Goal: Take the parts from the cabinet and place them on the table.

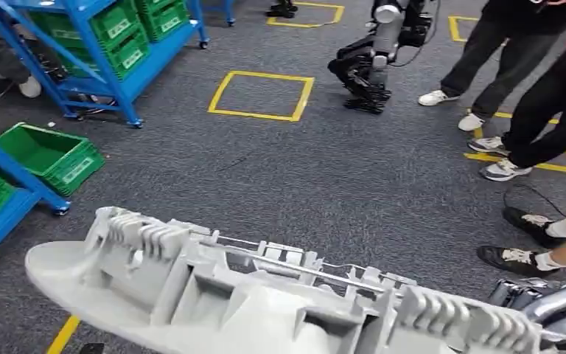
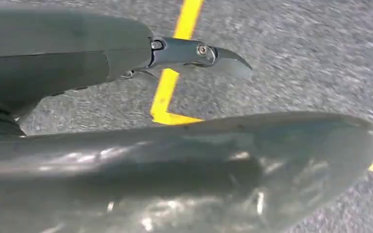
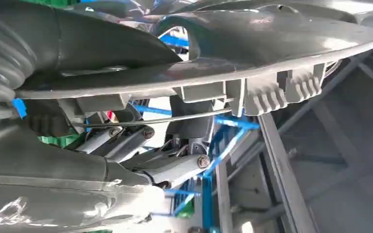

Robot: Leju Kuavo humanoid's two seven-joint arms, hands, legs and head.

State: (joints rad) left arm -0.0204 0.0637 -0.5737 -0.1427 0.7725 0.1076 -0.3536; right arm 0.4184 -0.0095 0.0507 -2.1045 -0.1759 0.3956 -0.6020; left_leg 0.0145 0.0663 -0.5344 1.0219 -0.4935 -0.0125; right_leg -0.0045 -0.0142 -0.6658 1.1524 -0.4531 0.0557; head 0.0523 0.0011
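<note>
Long grey part (image 1: 265, 295) spans the head view's near edge above the carpet, held level for carrying: right hand (image 1: 542, 302) clamps its ribbed end, left hand (image 2: 126, 56) is open beside the smooth end.

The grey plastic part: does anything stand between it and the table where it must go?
No table is visible. The grey part is carried over carpet; ahead stand another robot and people's legs.
</note>
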